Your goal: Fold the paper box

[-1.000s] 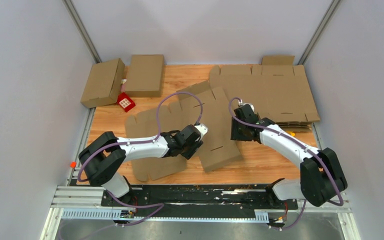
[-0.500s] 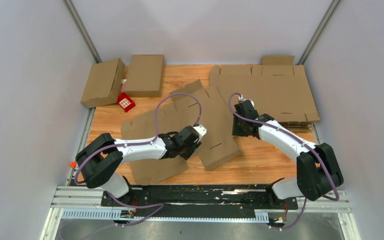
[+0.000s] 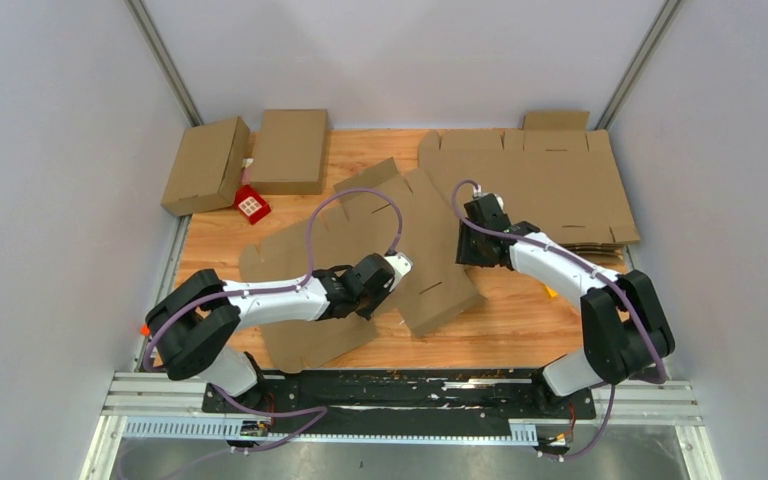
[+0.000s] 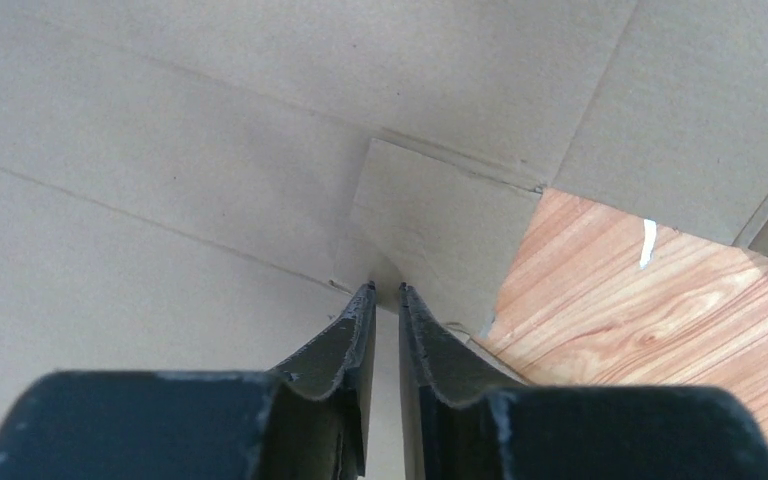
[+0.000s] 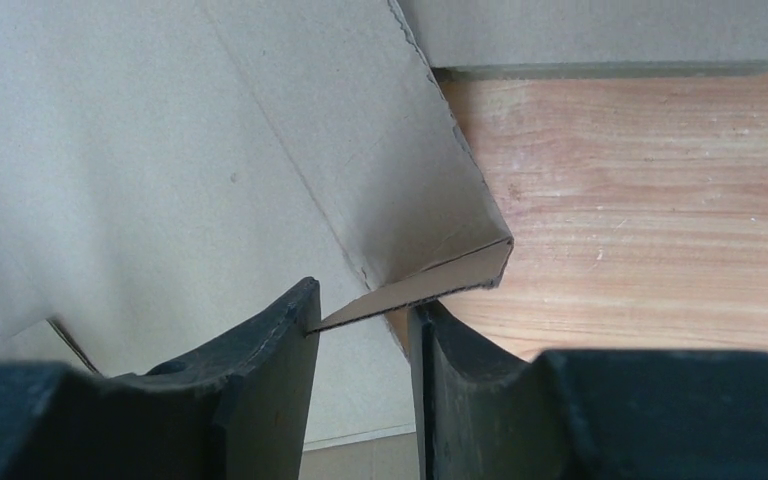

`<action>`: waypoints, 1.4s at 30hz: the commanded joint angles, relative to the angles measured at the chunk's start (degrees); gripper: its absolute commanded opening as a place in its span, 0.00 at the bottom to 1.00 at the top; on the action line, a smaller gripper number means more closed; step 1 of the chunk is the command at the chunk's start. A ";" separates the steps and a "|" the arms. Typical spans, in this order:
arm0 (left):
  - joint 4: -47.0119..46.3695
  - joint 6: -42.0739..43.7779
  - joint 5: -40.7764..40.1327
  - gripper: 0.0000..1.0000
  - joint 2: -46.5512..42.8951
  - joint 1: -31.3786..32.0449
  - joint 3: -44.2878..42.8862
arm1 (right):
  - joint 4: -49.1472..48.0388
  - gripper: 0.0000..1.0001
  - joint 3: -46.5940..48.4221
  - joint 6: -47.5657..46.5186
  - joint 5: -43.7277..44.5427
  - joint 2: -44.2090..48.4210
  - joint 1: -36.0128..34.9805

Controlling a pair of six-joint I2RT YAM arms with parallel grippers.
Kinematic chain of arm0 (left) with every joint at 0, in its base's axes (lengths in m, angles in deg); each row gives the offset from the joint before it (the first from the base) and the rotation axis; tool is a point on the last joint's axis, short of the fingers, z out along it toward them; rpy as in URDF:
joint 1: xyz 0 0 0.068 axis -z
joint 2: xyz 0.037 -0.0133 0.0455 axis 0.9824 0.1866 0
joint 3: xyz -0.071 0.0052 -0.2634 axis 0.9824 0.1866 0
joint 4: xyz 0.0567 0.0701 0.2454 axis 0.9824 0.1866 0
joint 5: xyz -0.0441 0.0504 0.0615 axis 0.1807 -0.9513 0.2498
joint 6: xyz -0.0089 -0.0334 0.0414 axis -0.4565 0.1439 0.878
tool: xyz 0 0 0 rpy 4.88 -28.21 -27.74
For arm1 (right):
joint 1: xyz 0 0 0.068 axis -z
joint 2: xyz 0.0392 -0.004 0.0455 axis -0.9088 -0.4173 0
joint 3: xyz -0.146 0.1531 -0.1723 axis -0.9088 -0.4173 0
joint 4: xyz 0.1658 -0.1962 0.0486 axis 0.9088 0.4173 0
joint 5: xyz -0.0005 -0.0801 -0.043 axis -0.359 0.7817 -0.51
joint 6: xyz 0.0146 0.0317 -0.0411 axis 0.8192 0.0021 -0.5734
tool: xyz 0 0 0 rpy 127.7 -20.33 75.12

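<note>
Saw flat brown slotted cardboard box blank (image 3: 430, 225) lying unfolded mid-table, skewed, 3 o'clock flap lifted.

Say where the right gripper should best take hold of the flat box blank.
Its raised flap corner, from the blank's right edge: that corner stands up off the table, so the right gripper's fingers can straddle the thin edge; elsewhere the sheet lies flat.
</note>
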 commanded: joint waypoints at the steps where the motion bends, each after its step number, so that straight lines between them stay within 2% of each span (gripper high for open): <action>1: 0.21 1.19 0.45 0.19 -0.91 -0.11 0.39 | -3.86 0.45 1.10 -1.24 -1.08 1.51 0.35; 3: 0.27 1.18 0.29 0.19 -0.86 -0.11 0.31 | -4.92 0.62 0.42 -2.07 -2.17 3.41 0.27; 5: 0.40 1.23 0.15 0.19 -0.65 -0.11 0.23 | -5.86 0.69 -0.47 -2.17 -2.08 5.77 0.41; 7: 0.61 1.14 -0.11 0.19 -0.21 -0.11 0.07 | -6.00 0.68 -1.01 -2.08 -1.42 8.03 0.43; 9: 0.89 1.09 -0.31 0.18 0.21 -0.11 -0.12 | -5.50 0.64 -1.23 -1.93 -0.35 9.68 0.43; 12: 1.03 1.05 -0.17 0.18 0.58 -0.11 -0.31 | -4.73 0.49 -1.67 -0.96 1.85 11.78 1.01; 19: 1.07 1.14 -0.44 0.18 0.25 -0.11 -0.18 | -1.96 0.19 -2.26 0.35 0.42 13.70 1.57; 25: 1.17 1.30 -0.47 0.18 0.21 -0.11 -0.22 | 3.14 0.15 -6.02 0.89 3.52 21.58 1.57; 26: 1.18 1.31 -0.41 0.18 0.15 -0.11 -0.18 | 4.59 0.11 -6.73 1.61 5.07 22.66 1.57; 27: 1.18 1.31 -0.31 0.18 0.06 -0.15 -0.19 | 6.28 0.03 -7.31 2.72 6.64 23.65 1.59; 28: 1.20 1.31 -0.27 0.18 0.05 -0.12 -0.22 | 7.87 0.00 -7.91 3.87 8.19 24.48 1.61; 31: 1.19 1.22 -0.34 0.18 0.07 -0.11 -0.26 | 9.38 0.00 -11.43 8.17 10.44 27.30 1.57; 36: 1.16 1.22 -0.04 0.18 0.07 -0.11 -0.18 | 5.14 0.00 -17.81 11.50 12.42 29.49 1.66; 42: 1.17 1.14 -0.23 0.18 -0.25 -0.11 -0.04 | -1.53 0.00 -17.41 9.94 6.79 20.30 1.72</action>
